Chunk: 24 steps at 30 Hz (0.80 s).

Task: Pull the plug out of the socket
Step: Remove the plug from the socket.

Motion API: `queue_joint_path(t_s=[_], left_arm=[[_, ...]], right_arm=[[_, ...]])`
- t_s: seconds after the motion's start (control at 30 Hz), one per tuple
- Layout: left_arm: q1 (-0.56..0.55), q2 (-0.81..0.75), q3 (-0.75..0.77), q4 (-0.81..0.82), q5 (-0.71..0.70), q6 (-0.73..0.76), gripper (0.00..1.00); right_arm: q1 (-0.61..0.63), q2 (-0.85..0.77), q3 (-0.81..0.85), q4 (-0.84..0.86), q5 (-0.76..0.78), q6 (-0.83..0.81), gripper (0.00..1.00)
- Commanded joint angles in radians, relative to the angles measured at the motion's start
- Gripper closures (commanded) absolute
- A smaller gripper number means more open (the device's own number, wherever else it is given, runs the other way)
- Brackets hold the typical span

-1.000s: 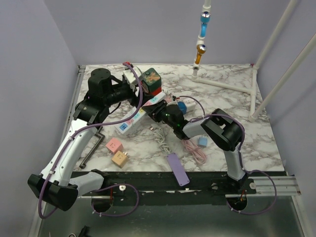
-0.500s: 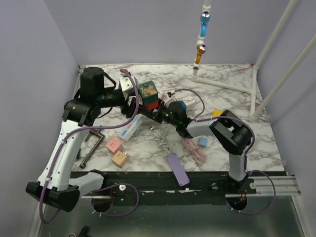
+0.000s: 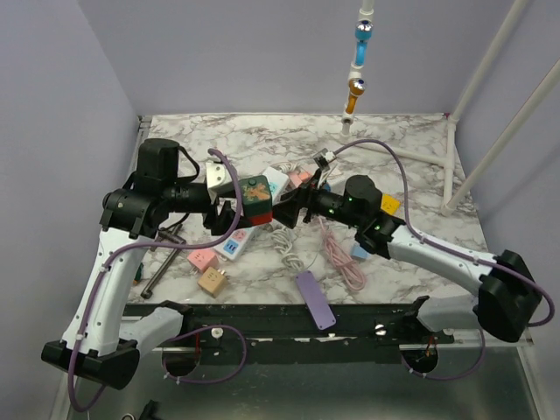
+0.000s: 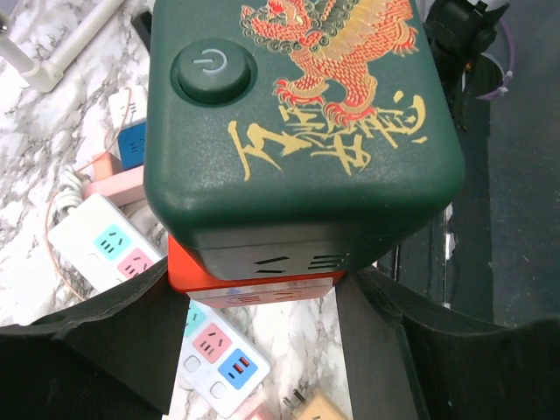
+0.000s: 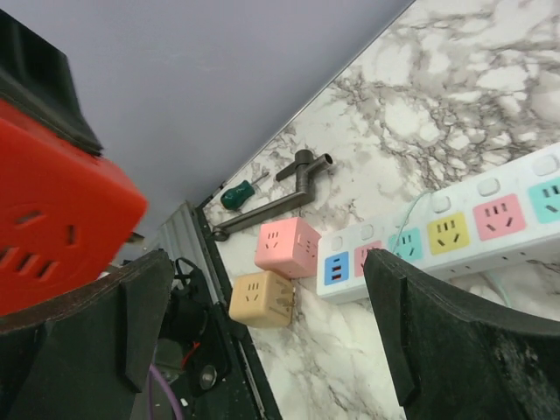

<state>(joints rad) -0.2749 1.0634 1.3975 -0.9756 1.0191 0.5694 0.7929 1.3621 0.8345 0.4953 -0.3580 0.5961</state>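
Observation:
The plug is a cube with a green dragon-printed top (image 3: pixel 255 189) (image 4: pixel 297 114) and a red base (image 4: pixel 249 282). My left gripper (image 3: pixel 243 210) (image 4: pixel 258 284) is shut on its sides and holds it in the air. Below it, apart from the plug, the white socket strip (image 3: pixel 234 244) (image 4: pixel 216 348) (image 5: pixel 455 226) with coloured outlets lies flat on the marble. My right gripper (image 3: pixel 289 210) (image 5: pixel 262 324) hangs just right of the plug, jaws wide open and empty. The plug's red corner (image 5: pixel 52 210) shows at that view's left edge.
A pink cube (image 3: pixel 202 258) (image 5: pixel 287 247) and a tan cube (image 3: pixel 212 281) (image 5: pixel 260 299) sit near the front edge. A metal L-shaped tool (image 3: pixel 162 254) and a screwdriver (image 5: pixel 236 194) lie left. A purple strip (image 3: pixel 315 299), pink cable (image 3: pixel 341 262) and coiled white cable (image 3: pixel 276 178) surround the arms. White pipe frame (image 3: pixel 451 166) at right.
The left gripper carried the plug nearer. The right gripper opened and let go of the strip. The strip now lies free on the table.

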Motion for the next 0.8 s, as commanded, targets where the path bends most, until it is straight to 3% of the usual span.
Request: queue_joint_path(t_s=[0.0,0.27,0.53,0.77], left_arm=[[0.007,-0.056,-0.041,-0.038,0.078,0.048,1.00],[0.011,-0.077,-0.054,-0.172,0.122,0.145,1.00],[0.011,-0.049,-0.072,-0.310,0.158,0.253,1.00],[0.006,-0.050,-0.096,-0.345,0.178,0.309,1.00]], right_arm=[[0.002,-0.139,-0.002,-0.253,0.111,-0.160,0.00],[-0.014,-0.329,0.036,-0.359,0.098,-0.235,0.00],[-0.014,-0.361,0.091,-0.314,-0.273,-0.304,0.00],[-0.012,-0.296,0.128,-0.180,-0.449,-0.269,0.00]])
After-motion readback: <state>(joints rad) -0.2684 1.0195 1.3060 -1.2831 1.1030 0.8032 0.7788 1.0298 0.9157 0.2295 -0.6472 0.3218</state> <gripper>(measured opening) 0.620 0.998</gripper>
